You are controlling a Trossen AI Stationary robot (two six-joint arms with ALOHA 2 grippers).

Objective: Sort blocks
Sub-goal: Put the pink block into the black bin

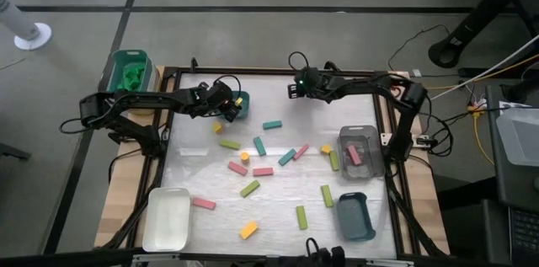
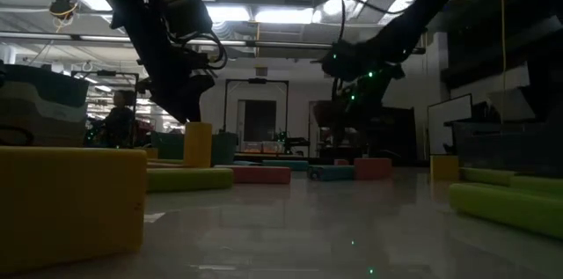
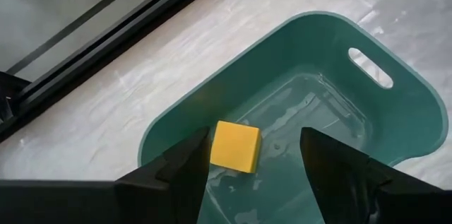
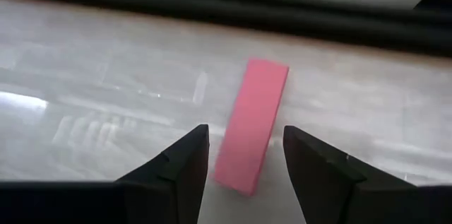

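Observation:
My left gripper (image 1: 227, 103) hangs open over a teal tray (image 3: 296, 30) at the table's far left. A yellow cube (image 3: 235, 146) lies on the tray's floor between the two fingers and below them. My right gripper (image 1: 295, 88) is near the far edge, open and pointing slantwise down. A pink bar (image 4: 252, 125) lies flat on the table, with a finger on either side of it and its near end between the tips. In the high view the gripper hides the bar. Several pink, teal, lime and yellow blocks (image 1: 259, 146) lie scattered mid-table.
A grey tray (image 1: 360, 136) holding a pink block stands at the right, with a dark teal tray (image 1: 354, 216) nearer the front. A white tray (image 1: 167, 218) is at the front left. A green tub (image 1: 129, 69) sits off the far left corner. The table's dark frame rail (image 4: 282, 12) runs just beyond the pink bar.

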